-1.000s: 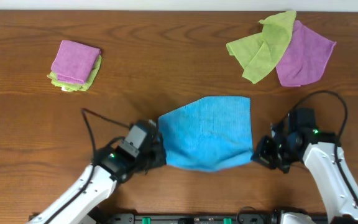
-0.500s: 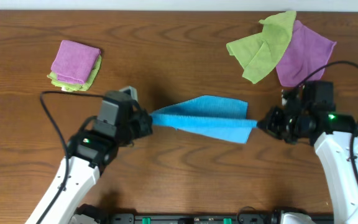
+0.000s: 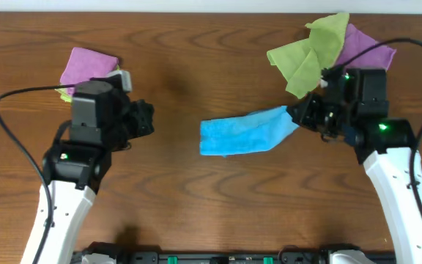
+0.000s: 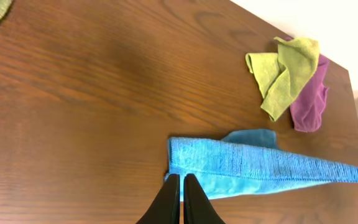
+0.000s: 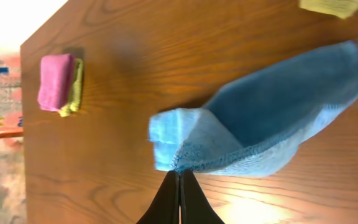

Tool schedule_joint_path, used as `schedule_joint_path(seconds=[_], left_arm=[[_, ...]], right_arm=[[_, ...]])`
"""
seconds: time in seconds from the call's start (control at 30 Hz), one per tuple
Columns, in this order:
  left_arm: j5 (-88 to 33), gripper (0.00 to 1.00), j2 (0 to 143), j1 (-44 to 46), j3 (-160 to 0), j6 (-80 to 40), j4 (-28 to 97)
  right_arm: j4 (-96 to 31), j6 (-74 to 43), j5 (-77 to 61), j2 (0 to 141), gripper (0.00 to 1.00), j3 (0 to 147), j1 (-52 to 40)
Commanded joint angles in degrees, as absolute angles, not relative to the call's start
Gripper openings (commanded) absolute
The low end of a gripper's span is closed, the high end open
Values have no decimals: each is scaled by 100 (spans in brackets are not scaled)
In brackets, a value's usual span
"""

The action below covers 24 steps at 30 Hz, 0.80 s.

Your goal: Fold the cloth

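Observation:
The sky-blue cloth [image 3: 244, 132] is a long folded strip right of the table's centre. Its left end rests on the wood and its right end is lifted. My right gripper [image 3: 297, 116] is shut on that right end; in the right wrist view the cloth [image 5: 260, 130] hangs from the closed fingertips [image 5: 179, 173]. My left gripper [image 3: 151, 119] is shut and empty, well to the left of the cloth's left end. In the left wrist view its fingertips [image 4: 181, 177] are together, with the cloth [image 4: 247, 168] lying beyond them.
A crumpled lime-green cloth [image 3: 310, 55] overlaps a purple cloth [image 3: 365, 62] at the back right, just behind my right arm. A folded purple-on-green stack [image 3: 86, 72] sits at the back left, beside my left arm.
Both arms moved toward the back of the table. The cloth's left end left my left gripper and dropped onto the table; that gripper moved away to the left. The right gripper kept its hold.

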<state>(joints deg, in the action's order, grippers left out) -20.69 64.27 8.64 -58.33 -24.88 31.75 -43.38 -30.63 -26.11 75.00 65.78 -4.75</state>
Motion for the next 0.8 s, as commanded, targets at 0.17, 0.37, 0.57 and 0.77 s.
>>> schedule_joint_path(seconds=[0.17, 0.37, 0.57, 0.77], left_arm=[[-2871, 30, 6657, 834, -5907, -2228, 3765], [-3472, 42, 7653, 873, -5712, -2226, 3649], [-4095, 41, 8748, 1297, -5688, -2340, 3011], [-4084, 42, 9548, 1673, -5688, -2707, 2257]], right_arm=[[-4495, -3232, -2534, 7605, 1, 6698, -602], [-4567, -3208, -2530, 7605, 1, 6698, -602], [-4565, -3166, -2499, 7605, 1, 6698, -602], [-4569, -3164, -2486, 7605, 2, 6698, -598]])
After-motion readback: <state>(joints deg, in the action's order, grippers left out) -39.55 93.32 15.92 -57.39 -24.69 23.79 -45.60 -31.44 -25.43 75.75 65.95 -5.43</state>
